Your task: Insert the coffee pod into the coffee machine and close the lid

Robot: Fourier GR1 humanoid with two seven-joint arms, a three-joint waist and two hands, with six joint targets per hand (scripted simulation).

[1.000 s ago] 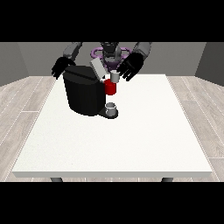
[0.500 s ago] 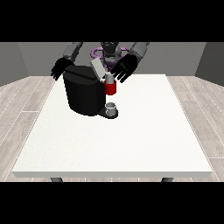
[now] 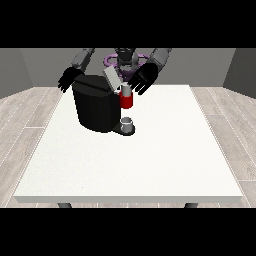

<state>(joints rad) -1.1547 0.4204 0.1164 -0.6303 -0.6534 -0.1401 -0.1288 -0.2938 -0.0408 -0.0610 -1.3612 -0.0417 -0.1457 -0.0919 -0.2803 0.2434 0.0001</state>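
A black coffee machine (image 3: pixel 96 105) stands on the white table (image 3: pixel 150 155), left of centre at the back. Its grey lid (image 3: pixel 112 79) is tilted up at the top. A red holder (image 3: pixel 127 101) with the grey coffee pod at its top sits at the machine's front, above a small grey cup (image 3: pixel 128 123) on the drip base. The hand at the view's right (image 3: pixel 142 79) hovers just right of the lid with fingers spread, open. The hand at the view's left (image 3: pixel 68 80) hangs open behind the machine's left corner.
The table's front half and right side hold nothing else. Grey walls and a wooden floor surround the table.
The hand at the view's right has moved down and inward toward the raised lid. The hand at the view's left has hardly moved.
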